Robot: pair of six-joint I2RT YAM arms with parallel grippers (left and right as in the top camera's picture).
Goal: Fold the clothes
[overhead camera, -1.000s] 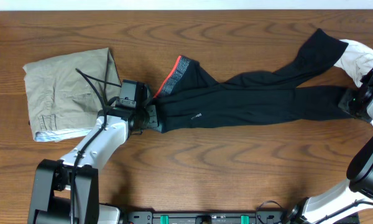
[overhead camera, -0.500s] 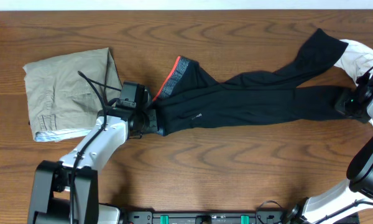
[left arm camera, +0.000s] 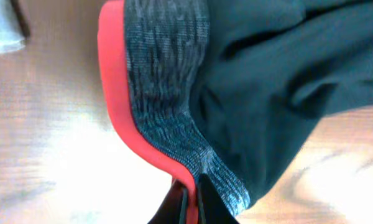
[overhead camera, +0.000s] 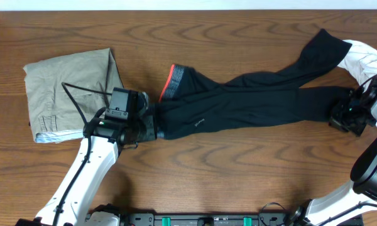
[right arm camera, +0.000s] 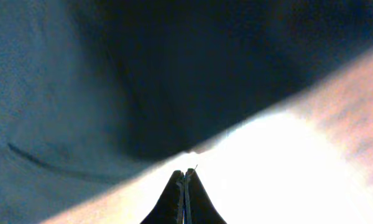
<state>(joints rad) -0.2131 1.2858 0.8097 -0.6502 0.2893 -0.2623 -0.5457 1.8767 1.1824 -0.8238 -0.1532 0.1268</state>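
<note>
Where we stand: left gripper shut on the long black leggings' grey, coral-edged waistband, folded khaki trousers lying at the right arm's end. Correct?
No: the overhead view shows the folded khaki trousers at the left arm's end; the left gripper is shut on the waistband.

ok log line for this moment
left fingers: shut on leggings waistband | right fingers: shut beside leg end | trousers: folded, apart

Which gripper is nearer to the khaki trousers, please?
Left. The left gripper sits beside the khaki trousers; the right gripper is far off, at the ankle end of the leggings.

Left gripper (left arm camera: pixel 189 200) has tugged the leggings (overhead camera: pixel 251 103) (waistband end) slightly leftward
</note>
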